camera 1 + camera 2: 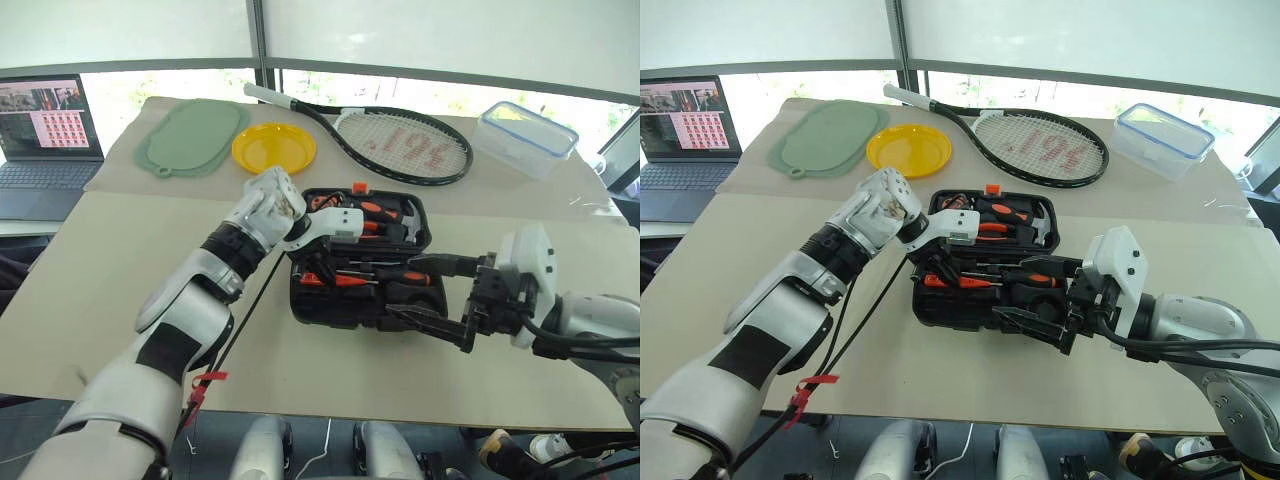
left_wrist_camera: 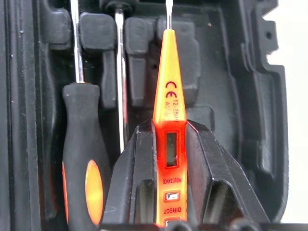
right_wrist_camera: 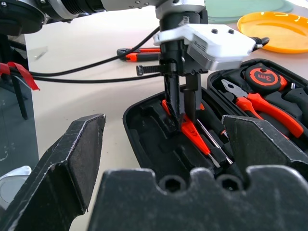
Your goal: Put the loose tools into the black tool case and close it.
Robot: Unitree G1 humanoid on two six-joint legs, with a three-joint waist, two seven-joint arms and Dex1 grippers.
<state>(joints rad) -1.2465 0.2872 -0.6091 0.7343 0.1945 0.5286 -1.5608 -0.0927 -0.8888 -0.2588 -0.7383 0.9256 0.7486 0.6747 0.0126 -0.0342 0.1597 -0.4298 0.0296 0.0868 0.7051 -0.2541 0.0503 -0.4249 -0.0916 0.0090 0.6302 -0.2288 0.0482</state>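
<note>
The left gripper (image 3: pixel 182 108) pinches the slim orange screwdriver (image 2: pixel 168 120) between its two fingers, holding it low inside the open black tool case (image 1: pixel 362 262), beside a black-and-orange-handled screwdriver (image 2: pixel 84 159) already in its slot. The right gripper (image 1: pixel 440 295), jaws spread wide and holding nothing, hovers at the case's right edge. The case lies on a beige table (image 1: pixel 120 270), with a laptop (image 1: pixel 50 145) far left and windows behind.

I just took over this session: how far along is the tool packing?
Several tools already sit in the open black tool case. The left pincer holds the slim orange screwdriver over its slot. A tool on the table remains; the lid is unclosed.
</note>
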